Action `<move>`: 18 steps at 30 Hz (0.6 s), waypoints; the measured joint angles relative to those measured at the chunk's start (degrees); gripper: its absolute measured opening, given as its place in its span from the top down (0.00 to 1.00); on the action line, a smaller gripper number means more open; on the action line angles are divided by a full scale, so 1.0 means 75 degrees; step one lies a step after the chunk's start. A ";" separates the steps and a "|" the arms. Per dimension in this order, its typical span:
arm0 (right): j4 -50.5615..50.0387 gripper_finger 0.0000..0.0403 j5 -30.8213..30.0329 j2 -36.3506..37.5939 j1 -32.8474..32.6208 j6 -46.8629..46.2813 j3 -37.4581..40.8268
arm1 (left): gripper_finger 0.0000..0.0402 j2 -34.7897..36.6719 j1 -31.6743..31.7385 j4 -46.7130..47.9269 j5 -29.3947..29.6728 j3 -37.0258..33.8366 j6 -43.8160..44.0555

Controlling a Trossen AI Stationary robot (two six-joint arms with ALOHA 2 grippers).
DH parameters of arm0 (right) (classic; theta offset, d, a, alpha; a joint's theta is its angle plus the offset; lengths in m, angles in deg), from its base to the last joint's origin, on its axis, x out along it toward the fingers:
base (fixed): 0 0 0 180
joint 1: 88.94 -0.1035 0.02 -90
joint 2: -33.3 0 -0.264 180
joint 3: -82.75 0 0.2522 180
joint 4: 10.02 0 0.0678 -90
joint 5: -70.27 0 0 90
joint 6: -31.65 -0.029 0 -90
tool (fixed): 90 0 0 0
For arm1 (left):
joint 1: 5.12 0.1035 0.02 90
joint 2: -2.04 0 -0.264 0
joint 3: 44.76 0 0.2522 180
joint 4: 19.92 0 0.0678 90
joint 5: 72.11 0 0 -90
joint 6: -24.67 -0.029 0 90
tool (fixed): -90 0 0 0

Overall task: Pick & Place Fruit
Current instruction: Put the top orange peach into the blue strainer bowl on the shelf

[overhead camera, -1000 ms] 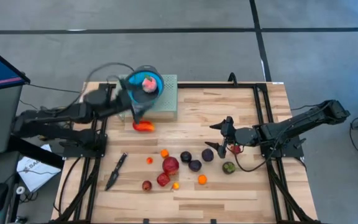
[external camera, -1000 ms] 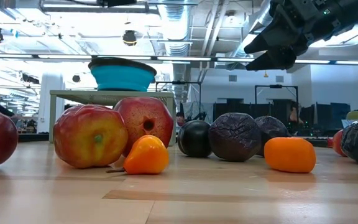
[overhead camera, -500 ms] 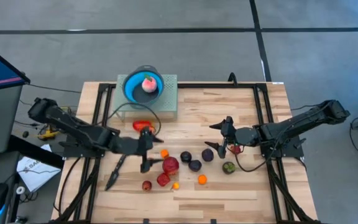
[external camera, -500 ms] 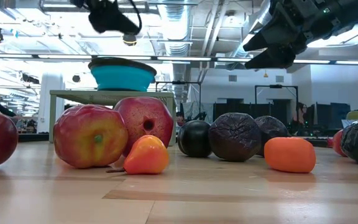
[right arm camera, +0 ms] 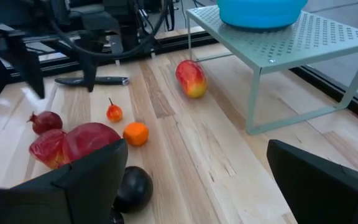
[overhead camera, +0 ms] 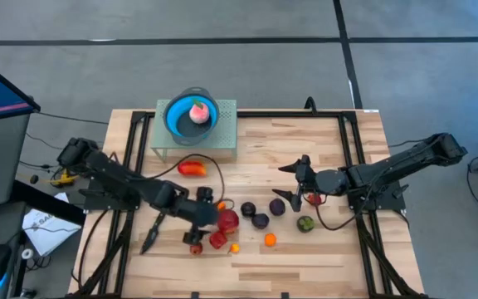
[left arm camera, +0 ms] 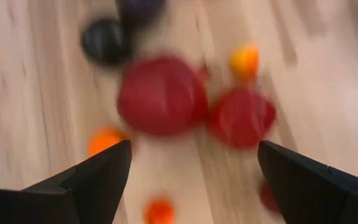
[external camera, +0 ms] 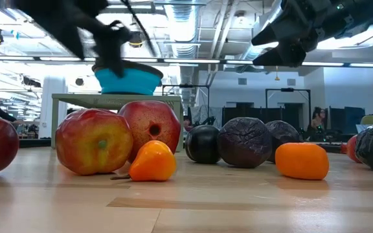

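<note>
Fruit (overhead camera: pixel 227 220) on the table (overhead camera: pixel 330 249) — left gripper (overhead camera: pixel 199 218) open above it.

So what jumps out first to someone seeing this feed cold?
The cluster of toy fruit scattered mid-table, with the left pincer open right over the big red pieces. Then the blue bowl on its raised rack at the table's far edge, already holding one pink fruit. The right pincer waits open beside the cluster.
</note>
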 joint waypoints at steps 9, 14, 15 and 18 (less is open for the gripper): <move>0.0027 0.06 0.0000 0.0000 0.0006 -0.0041 0.0000 | 0.20 0.0833 -0.0511 0.0827 0.0286 -0.1386 0.3351; 0.0026 0.06 0.0000 0.0000 0.0006 -0.0038 0.0000 | 0.24 0.1098 -0.0791 -0.0982 0.1429 -0.2761 0.4041; 0.0026 0.06 0.0001 0.0000 0.0006 -0.0034 0.0000 | 0.25 0.1122 -0.0812 -0.1368 0.1550 -0.2979 0.4052; 0.0026 0.06 0.0001 0.0000 0.0006 -0.0006 0.0000 | 0.26 0.1120 -0.0808 -0.2275 0.1667 -0.3576 0.4062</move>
